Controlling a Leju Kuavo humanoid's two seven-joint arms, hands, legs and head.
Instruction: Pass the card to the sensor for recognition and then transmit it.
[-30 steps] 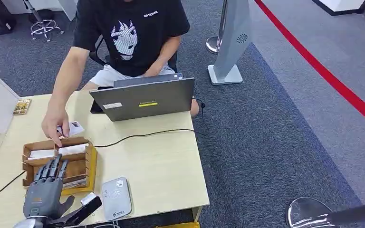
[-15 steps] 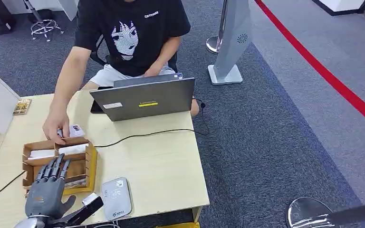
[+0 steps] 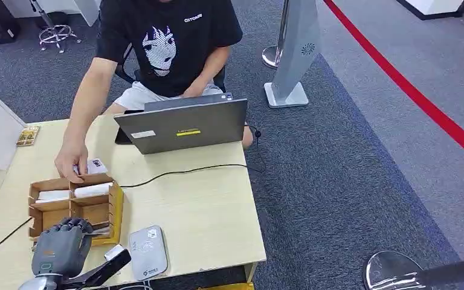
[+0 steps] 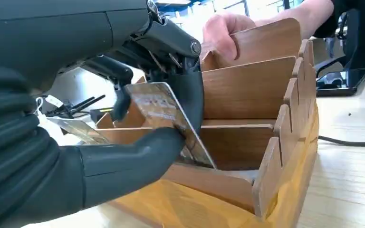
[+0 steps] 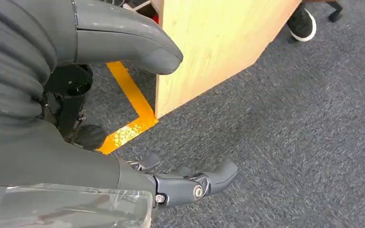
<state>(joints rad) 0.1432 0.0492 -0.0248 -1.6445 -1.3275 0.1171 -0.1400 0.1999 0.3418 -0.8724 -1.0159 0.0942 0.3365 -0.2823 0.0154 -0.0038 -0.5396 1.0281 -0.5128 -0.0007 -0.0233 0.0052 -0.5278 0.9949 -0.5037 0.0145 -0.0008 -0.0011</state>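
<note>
Evidently the left hand (image 3: 60, 244) has its fingers curled over the near slot of the wooden card box (image 3: 116, 208), pinching a card (image 4: 168, 118) between thumb and fingers to draw it out; the sensor (image 3: 147, 251) lies just right, handy for scanning; the right hand (image 5: 180, 183) hangs loosely open, holding nothing, beside the desk.
</note>
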